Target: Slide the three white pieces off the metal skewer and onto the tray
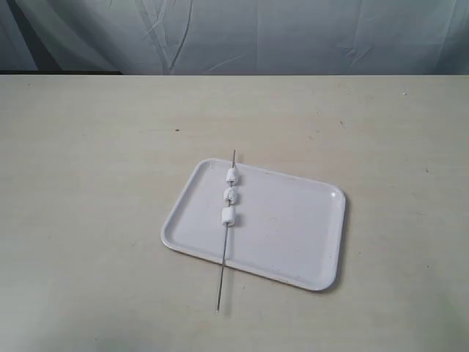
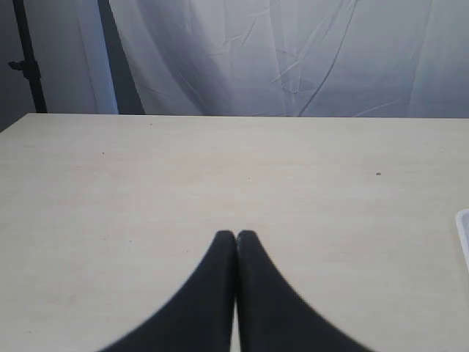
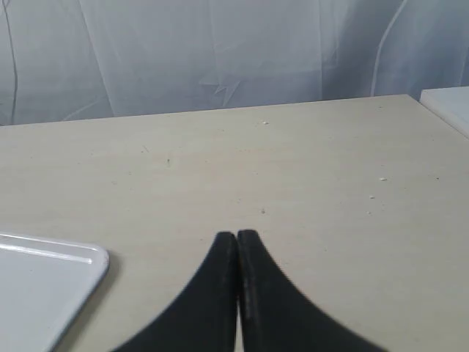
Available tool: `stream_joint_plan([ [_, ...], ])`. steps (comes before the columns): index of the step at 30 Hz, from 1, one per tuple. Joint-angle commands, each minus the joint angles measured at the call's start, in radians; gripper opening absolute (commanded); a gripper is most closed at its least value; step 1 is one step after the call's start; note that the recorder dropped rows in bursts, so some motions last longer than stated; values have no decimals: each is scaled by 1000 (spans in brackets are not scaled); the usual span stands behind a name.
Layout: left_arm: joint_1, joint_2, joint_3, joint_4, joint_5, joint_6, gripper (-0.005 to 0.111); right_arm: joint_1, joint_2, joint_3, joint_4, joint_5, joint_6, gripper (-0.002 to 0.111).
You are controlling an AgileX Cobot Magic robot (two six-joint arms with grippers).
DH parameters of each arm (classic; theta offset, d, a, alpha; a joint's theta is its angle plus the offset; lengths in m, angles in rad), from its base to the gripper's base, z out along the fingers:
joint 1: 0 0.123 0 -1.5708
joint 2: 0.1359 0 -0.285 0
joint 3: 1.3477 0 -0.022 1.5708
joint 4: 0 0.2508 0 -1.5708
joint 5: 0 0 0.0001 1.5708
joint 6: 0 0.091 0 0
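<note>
**Before any grip is taken**

As the exterior view shows, three white marshmallow-like pieces point(image 1: 231, 195) are threaded on a thin silver metal skewer point(image 1: 223, 264) laid across the white plastic tray point(image 1: 293, 227), one end over the beige table point(image 1: 88, 183). Left wrist view: the black left gripper point(image 2: 236, 236) is shut, empty; that free end should be pinched first. Right wrist view: the black right gripper point(image 3: 237, 236) is closed on nothing; no obstacle is seen.

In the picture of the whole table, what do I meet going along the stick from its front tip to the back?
metal skewer near tip → tray front rim → first white piece → second white piece → third white piece → skewer's far tip
</note>
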Motion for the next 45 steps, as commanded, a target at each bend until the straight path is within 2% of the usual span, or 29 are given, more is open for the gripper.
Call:
stream_joint_plan([
  [1, 0, -5, 2, -1, 0, -6, 0, 3, -2, 2, 1, -15, 0, -1],
  [28, 0, -5, 2, 2, -12, -6, 0, 3, -2, 2, -1, -15, 0, -1],
  [30, 0, -5, 2, -44, -92, -8, 0, 3, -2, 2, 18, -54, 0, -1],
  [32, 0, -5, 2, -170, -212, -35, 0, 3, -2, 2, 97, -199, 0, -1],
  [34, 0, -5, 2, -233, -295, -35, 0, 3, -2, 2, 202, -371, 0, -1],
  [38, 0, -5, 2, -151, -320, 3, 0, 3, -2, 2, 286, -535, 0, -1],
  [39, 0, -5, 2, -105, -323, 13, 0, 3, -2, 2, 289, -556, 0, -1],
  [40, 0, -5, 2, 12, -339, 21, 0, 3, -2, 2, 289, -576, 0, -1],
  [41, 0, -5, 2, 47, -348, 8, 0, 3, -2, 2, 289, -579, 0, -1],
  [45, 0, -5, 2, 11, -513, -35, 0, 3, -2, 2, 289, -581, 0, -1],
])
